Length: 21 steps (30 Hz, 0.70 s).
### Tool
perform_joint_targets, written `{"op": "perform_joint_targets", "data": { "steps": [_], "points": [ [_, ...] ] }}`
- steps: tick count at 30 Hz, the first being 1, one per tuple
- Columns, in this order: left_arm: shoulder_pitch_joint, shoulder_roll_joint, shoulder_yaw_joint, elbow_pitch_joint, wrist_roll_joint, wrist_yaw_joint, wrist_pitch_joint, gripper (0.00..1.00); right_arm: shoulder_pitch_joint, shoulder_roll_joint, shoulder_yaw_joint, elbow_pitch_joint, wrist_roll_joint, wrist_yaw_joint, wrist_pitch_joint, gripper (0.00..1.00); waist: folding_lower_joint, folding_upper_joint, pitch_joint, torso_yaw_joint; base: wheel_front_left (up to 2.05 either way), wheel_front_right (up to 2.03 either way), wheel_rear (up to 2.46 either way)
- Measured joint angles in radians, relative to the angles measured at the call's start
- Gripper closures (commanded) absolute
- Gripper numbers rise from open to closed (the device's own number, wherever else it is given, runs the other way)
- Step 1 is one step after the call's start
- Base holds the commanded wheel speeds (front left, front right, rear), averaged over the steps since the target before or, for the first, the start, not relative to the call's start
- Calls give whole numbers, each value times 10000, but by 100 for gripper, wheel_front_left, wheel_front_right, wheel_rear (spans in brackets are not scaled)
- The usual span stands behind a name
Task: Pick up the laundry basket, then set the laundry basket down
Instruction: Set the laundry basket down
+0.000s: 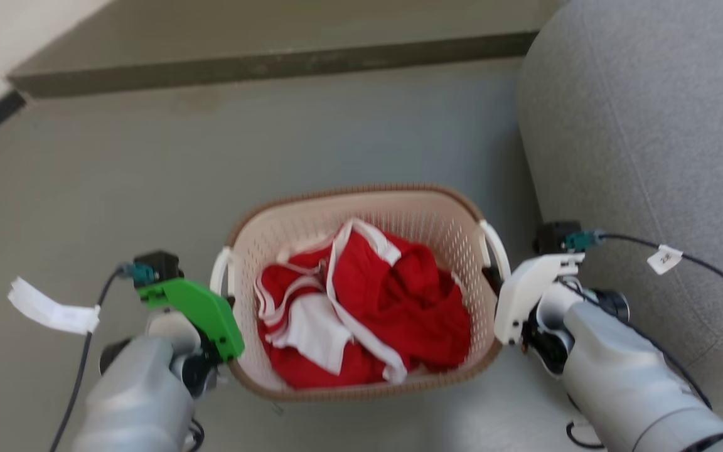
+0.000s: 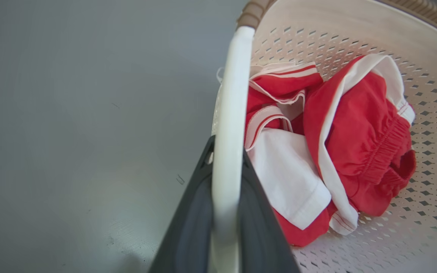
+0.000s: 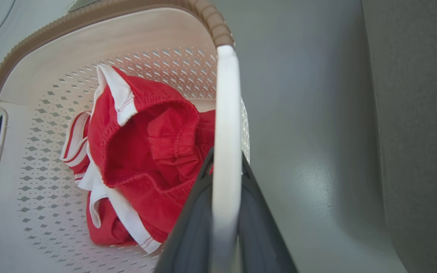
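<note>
The laundry basket [image 1: 361, 189] is held above the grey floor between my two arms, cream with perforated walls and a brown rim. Red-and-white clothes [image 1: 393, 295] lie crumpled inside it. My left gripper [image 2: 227, 151] is shut on the basket's white left handle [image 2: 230, 98], one dark finger on each side of the bar. In the head view its green housing [image 1: 201, 307] sits against that handle [image 1: 218, 276]. My right gripper [image 3: 227, 161] is shut on the white right handle [image 3: 228, 106], under its white housing [image 1: 524, 295].
A grey upholstered sofa [image 1: 650, 125] rises close to the basket's right side and my right arm. A low dark step [image 1: 273, 63] crosses the far floor. Cables with white tags [image 1: 54, 311] trail from both wrists. Open floor [image 1: 117, 188] lies to the left and ahead.
</note>
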Motion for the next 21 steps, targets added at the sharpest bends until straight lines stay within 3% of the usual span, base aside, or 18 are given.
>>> {"op": "perform_joint_targets", "data": {
  "steps": [21],
  "points": [
    [-2294, 207, -88, -619, 529, 337, -1193, 100, -2286, -349, 17, -447, -284, -192, -1187, 100, 2, 0, 2983, 11, 0, 0, 0]
  ]
}}
